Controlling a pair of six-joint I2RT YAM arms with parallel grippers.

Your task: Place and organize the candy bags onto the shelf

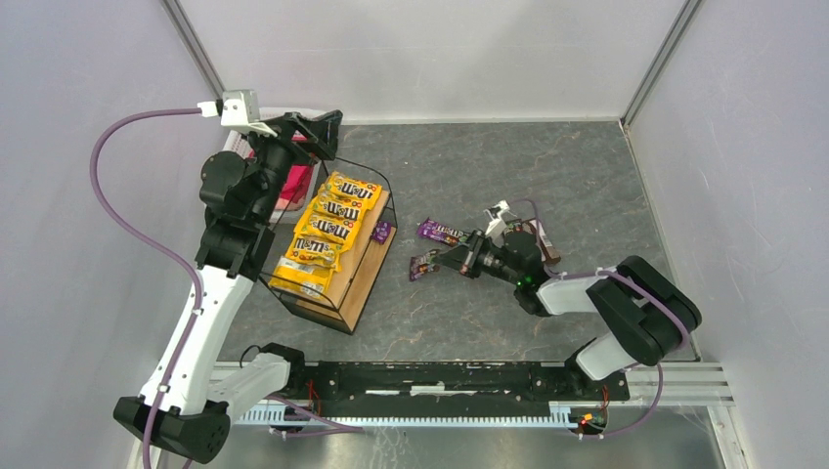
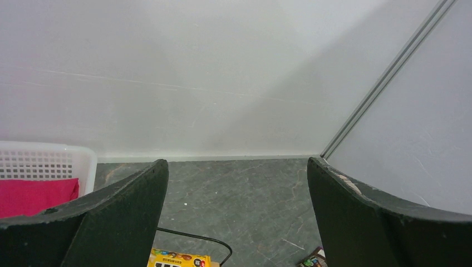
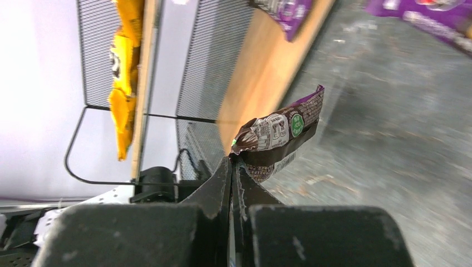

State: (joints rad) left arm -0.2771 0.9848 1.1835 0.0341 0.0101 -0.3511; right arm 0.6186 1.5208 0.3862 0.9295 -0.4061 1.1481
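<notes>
The right gripper (image 3: 231,167) is pressed together and pinches one corner of a dark candy bag (image 3: 278,133). The bag juts out beyond the fingertips toward the near end of the shelf (image 1: 364,278). In the top view, you find this bag low over the table (image 1: 547,166), between the shelf and the right wrist. It does not touch the table surface.

The left gripper (image 2: 236,164) is spread wide, with its two fingers (image 2: 128,206) well apart. It hangs raised at the far-left corner, near the white basket (image 2: 44,158), which holds a pink cloth (image 2: 36,194).

Check the shelf as follows:
- On the upper plank, the yellow bags (image 1: 327,227) lie in one overlapping row running from the far end to the near end.
- On the lower plank, a small purple bag (image 1: 381,232) lies at the far end.

A second purple bag (image 1: 442,232) lies flat on the table, near the pinched bag and apart from the shelf.
</notes>
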